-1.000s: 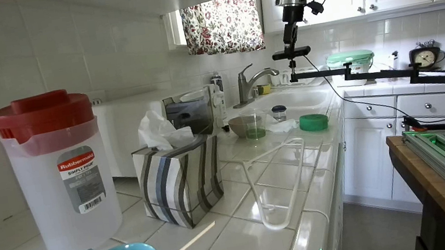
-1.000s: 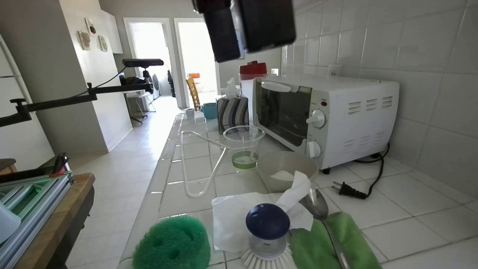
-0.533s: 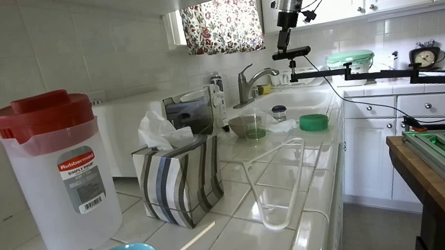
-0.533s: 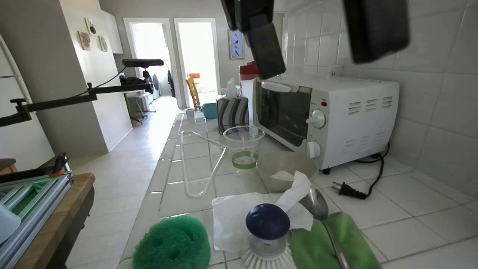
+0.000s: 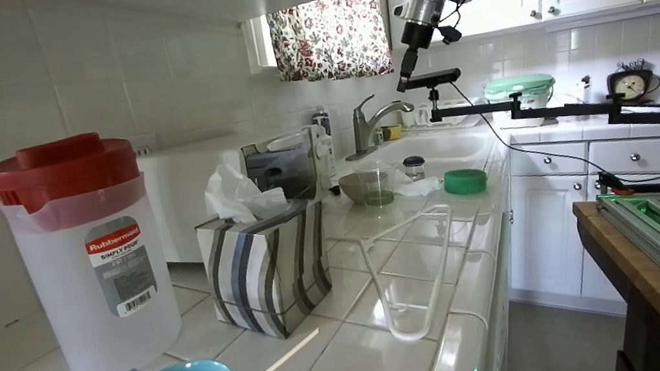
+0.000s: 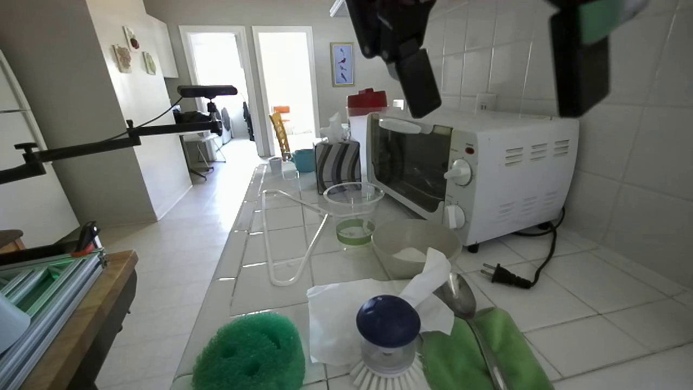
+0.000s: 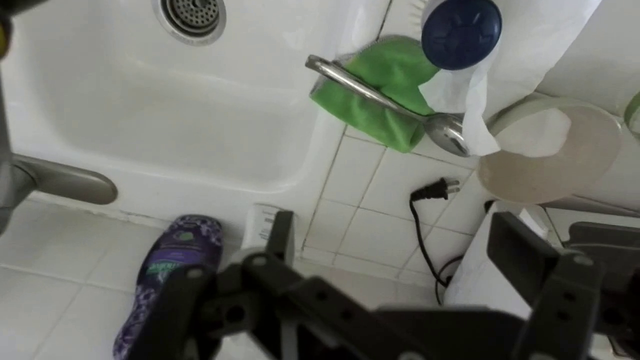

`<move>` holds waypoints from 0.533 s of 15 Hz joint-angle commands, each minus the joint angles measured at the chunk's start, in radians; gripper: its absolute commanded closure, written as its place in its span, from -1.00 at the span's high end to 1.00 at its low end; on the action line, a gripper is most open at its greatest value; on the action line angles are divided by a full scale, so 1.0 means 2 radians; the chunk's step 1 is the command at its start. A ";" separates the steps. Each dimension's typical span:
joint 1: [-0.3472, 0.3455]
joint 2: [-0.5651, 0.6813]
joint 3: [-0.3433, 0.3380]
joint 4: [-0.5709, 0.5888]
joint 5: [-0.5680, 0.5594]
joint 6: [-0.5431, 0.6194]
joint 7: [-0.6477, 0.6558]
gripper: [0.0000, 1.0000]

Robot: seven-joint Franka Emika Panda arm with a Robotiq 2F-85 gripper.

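Black fingers [image 7: 282,235] stand wide apart on the gripper [image 7: 392,220], with nothing held between them and no contact observed. In an exterior view they hang well above the tiled counter [image 6: 584,260]. Nearest in line, by the wrist view, is the plug [image 7: 433,190]: it lies loose on the tiles, prongs toward the spoon [image 7: 445,131] but apart from it, its cord [image 7: 419,240] running back to the toaster oven [image 6: 525,179]. The spoon rests across a green cloth [image 7: 405,75], with the bowl [image 7: 575,170] close by. A purple bottle [image 7: 182,250] and a white bottle [image 7: 260,225] stand near the sink [image 7: 190,135]. Assessment: this appears to be a positioning step, with no grasp made. Any pickup from this pose would call for centring the spread fingers over the item and lowering them, minding the toaster oven and bottles.
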 commanded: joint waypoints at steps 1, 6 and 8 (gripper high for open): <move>-0.016 0.028 0.009 0.038 0.039 -0.039 -0.071 1.00; -0.038 0.072 0.015 0.089 -0.025 -0.133 -0.060 1.00; -0.043 0.085 0.019 0.104 -0.053 -0.147 -0.050 1.00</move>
